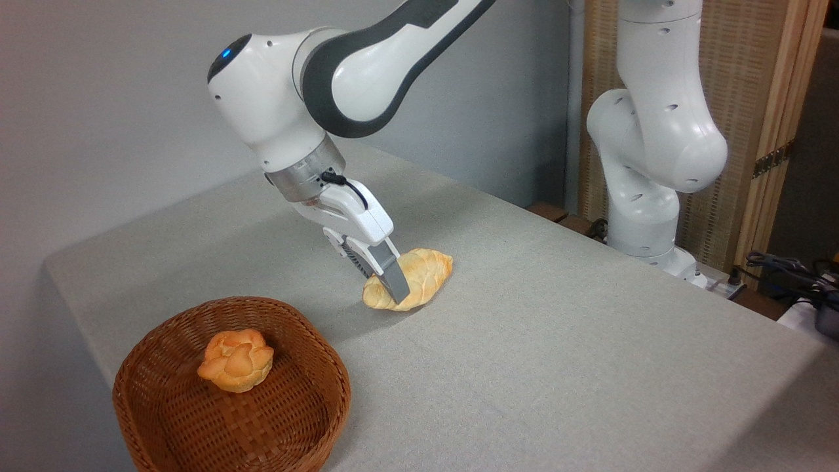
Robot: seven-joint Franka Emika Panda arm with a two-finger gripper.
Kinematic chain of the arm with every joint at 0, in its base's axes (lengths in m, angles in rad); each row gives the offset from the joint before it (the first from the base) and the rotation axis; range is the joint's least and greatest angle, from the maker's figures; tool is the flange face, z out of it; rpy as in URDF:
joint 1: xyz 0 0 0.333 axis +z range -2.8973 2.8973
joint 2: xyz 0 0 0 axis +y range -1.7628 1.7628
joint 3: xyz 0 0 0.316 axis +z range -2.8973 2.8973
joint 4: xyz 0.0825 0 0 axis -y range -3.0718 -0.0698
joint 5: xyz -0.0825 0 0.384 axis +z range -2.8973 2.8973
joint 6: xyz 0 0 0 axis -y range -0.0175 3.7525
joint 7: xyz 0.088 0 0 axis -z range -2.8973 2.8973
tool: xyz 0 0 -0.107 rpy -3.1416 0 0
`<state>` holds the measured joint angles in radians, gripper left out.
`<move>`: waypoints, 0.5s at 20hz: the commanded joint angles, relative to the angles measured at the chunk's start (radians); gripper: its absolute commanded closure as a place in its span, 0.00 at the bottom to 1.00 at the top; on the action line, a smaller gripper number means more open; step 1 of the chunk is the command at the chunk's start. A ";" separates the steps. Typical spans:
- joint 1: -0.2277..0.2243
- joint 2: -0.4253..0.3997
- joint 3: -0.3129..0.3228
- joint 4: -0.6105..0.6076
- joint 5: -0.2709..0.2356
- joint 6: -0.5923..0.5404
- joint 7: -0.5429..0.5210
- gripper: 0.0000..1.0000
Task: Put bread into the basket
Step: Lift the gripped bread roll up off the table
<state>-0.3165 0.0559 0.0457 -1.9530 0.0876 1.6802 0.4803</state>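
The gripper [393, 288] is down at the table [557, 341] with one grey finger [392, 278] lying across the near face of the bread [419, 278], about a third of the way in from the loaf's left tip. The other finger is hidden behind the loaf, so the jaws appear to straddle it, but whether they are pressed onto it or only set around it cannot be told from this view. The loaf looks to be resting on the cloth, its shadow directly beneath it.

The main risk I judge is an off-centre hold: with the fingers nearer one tapered end, the longer right part could droop or swing on lifting, and the loaf could twist out between the pads. The braided, rounded crust gives little flat surface to bear on, which adds to that. A hard squeeze could also dent it.

Below and to the left of the gripper, nearer the camera, sits the basket [328, 393], well apart from the loaf. A small round orange bun [236, 359] already lies in it, toward the far left side, so a drop there could land on the bun and roll; the right and near portions are free. Between gripper and basket the cloth is bare. To the right, well away, stands the arm's base [645, 216].
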 commanded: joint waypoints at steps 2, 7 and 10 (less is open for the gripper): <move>-0.001 -0.013 -0.006 0.011 0.003 -0.020 0.018 0.80; 0.000 -0.013 -0.001 0.106 -0.005 -0.014 0.021 0.80; 0.014 -0.011 0.008 0.158 -0.052 0.021 0.020 0.79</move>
<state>-0.3154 0.0463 0.0412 -1.8521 0.0814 1.6827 0.4805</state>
